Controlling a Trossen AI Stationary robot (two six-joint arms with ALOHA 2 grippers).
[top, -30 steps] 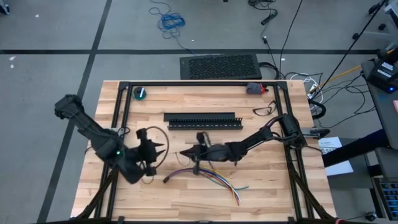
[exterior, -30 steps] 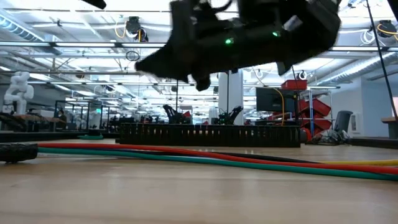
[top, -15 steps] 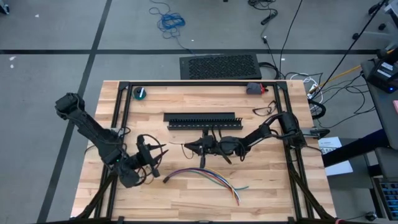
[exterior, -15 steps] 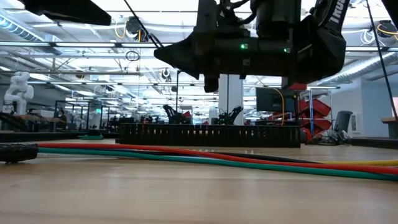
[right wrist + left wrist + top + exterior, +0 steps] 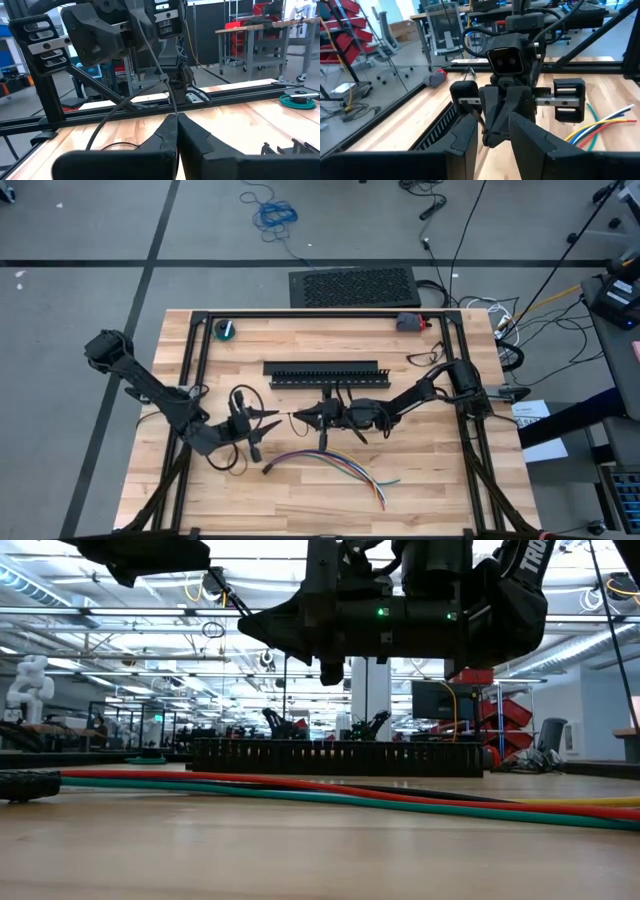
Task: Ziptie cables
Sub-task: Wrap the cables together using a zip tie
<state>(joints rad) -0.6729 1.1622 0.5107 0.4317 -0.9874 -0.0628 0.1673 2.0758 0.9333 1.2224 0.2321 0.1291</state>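
I see left end effector (image 5: 268,419) and right end effector (image 5: 300,416) tip to tip mid-counter (image 5: 440,480), only the right one pinching ziptie (image 5: 150,55). Cables (image 5: 330,465) near front edge; duct (image 5: 325,373) behind.

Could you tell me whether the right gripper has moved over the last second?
Yes. In the high view the right gripper has moved away from the cables, closer to the black slotted duct.

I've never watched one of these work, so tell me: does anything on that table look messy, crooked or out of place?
Only mildly. The cables lie unbundled on the wood, their coloured ends fanned apart. The left gripper and right gripper meet in mid-air above them, a ziptie between them. The black slotted duct lies straight.
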